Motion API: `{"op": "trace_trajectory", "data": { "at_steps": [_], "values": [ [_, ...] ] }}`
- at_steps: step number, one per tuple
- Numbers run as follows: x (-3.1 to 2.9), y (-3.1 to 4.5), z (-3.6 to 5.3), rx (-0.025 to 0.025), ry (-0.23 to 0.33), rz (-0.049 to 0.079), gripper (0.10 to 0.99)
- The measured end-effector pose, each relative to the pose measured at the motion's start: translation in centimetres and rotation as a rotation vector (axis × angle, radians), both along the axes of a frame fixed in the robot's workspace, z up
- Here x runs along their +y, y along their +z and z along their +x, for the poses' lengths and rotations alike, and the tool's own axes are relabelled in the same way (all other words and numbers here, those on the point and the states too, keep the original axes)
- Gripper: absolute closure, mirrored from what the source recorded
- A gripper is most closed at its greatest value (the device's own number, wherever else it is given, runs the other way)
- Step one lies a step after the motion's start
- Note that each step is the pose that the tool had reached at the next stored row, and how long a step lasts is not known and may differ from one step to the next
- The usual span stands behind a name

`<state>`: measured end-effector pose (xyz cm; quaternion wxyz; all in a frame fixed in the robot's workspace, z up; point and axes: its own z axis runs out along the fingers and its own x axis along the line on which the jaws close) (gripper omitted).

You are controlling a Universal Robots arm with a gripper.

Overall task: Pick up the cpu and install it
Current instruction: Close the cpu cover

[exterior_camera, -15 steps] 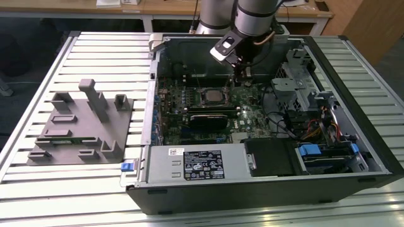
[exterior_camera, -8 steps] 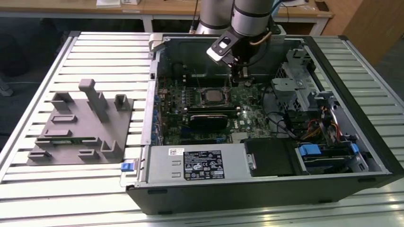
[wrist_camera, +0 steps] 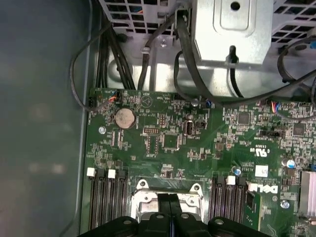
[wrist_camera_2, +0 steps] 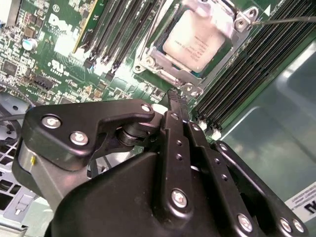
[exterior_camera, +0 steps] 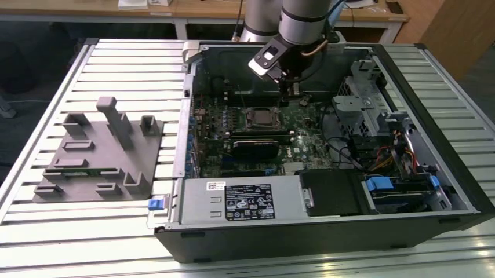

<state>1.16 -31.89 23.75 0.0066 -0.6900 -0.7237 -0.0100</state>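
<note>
The fingers (wrist_camera_2: 174,106) are pressed together with nothing between them, poised over the motherboard (exterior_camera: 232,156) inside the open computer case (exterior_camera: 309,243). The cpu (wrist_camera_2: 197,43) lies flat in its socket, silvery top up, just beside the fingertips. In the exterior view it sits nearer than the fingers and slightly toward the exterior view's left, flanked by memory slots (wrist_camera_2: 118,32). It is square, so no long axis shows. In the first wrist view the fingers cover much of the socket frame (wrist_camera: 142,196). Whether that frame is latched, or whether the tips touch the board, cannot be told.
</note>
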Motion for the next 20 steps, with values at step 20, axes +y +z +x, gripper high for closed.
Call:
{"op": "trace_trajectory", "data": {
  "at_steps": [20],
  "values": [
    [-0.02,-0.84,-1.82,0.0001,0.000,0.000,0.969]
  ]
}}
